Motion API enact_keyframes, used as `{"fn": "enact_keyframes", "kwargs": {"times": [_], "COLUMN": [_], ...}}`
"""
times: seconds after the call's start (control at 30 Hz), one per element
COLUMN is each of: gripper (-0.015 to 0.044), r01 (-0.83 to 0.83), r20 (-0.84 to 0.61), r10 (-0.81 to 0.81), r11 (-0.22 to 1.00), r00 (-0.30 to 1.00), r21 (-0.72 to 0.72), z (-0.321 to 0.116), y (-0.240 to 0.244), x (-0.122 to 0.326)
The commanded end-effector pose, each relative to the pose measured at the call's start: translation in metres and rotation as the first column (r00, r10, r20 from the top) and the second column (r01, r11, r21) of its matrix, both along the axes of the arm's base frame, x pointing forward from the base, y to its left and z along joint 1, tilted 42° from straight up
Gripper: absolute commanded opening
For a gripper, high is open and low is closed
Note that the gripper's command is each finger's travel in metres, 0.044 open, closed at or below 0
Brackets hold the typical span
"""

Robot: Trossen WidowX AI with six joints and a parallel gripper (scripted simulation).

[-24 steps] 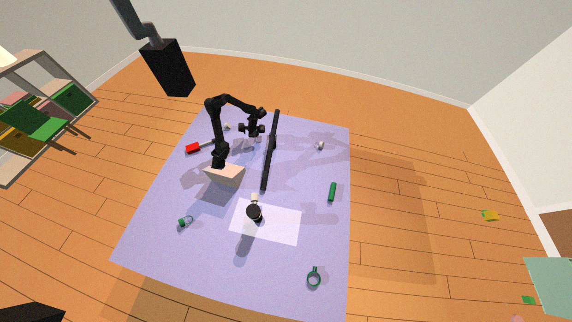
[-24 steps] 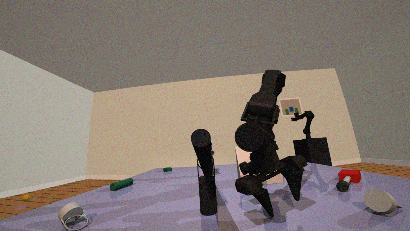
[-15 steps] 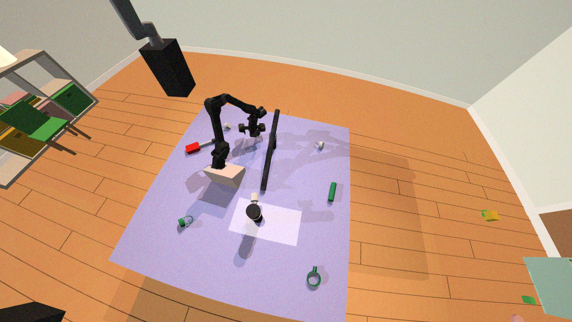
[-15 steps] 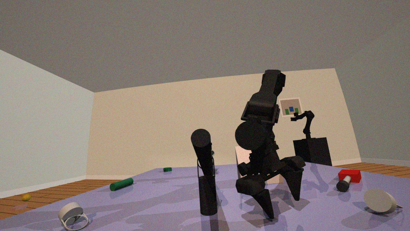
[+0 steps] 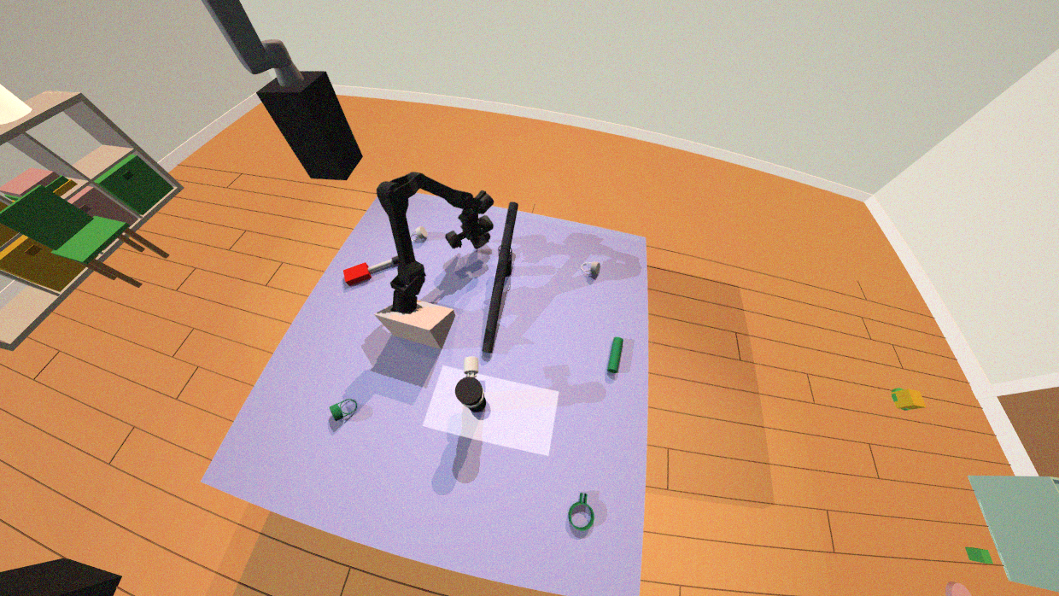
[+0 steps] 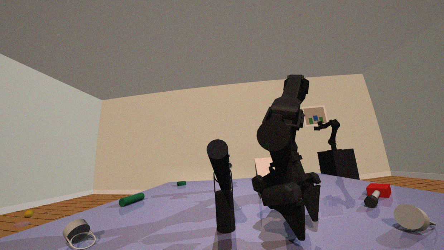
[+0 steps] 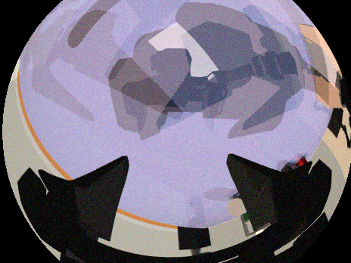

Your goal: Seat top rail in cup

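Note:
The black rail [image 5: 494, 314] [image 6: 217, 149] runs raised through the loop cap on the small black post [image 6: 225, 212]. In the top view its near end is apart from the off-white rail-end cup [image 5: 470, 364], which hangs by the big post's black cap [image 5: 468, 389]. The brace band is mostly hidden under that cap. My gripper [image 5: 468, 243] [image 6: 309, 230] [image 7: 178, 161] is open and empty, beside the far half of the rail on the robot-base side, with its fingers pointing down. The wrist view shows no rail between the fingers.
A white sheet [image 5: 529, 422] lies under the big post. The arm's base block [image 5: 422, 317] is left of the rail. A red-headed mallet [image 5: 357, 273] [image 6: 378, 190], a green cylinder [image 5: 615, 355] [image 6: 131, 199], a green ring [image 5: 570, 515] and several loose cups lie around.

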State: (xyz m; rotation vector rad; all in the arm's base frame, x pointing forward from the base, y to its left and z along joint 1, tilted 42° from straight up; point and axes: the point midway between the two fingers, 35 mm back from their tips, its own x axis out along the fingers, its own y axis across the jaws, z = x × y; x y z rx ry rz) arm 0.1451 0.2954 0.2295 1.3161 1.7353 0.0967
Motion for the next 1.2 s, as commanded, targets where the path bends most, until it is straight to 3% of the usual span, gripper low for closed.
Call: {"fn": "enact_keyframes", "kwargs": {"times": [0.0, 0.57, 0.87, 1.17], "gripper": [0.0440, 0.0440, 0.0440, 0.0440], "r01": [-0.064, -0.282, -0.401, -0.420], "r20": [0.132, 0.572, 0.852, 0.964], "r10": [0.060, 0.219, 0.270, 0.262], "r11": [0.998, 0.959, 0.913, 0.879], "r00": [0.989, 0.790, 0.449, 0.036], "r21": [0.026, 0.023, -0.078, -0.224], "z": [0.010, 0.044, 0.077, 0.111], "y": [0.003, 0.014, 0.021, 0.025], "x": [0.004, 0.014, 0.021, 0.025]}}
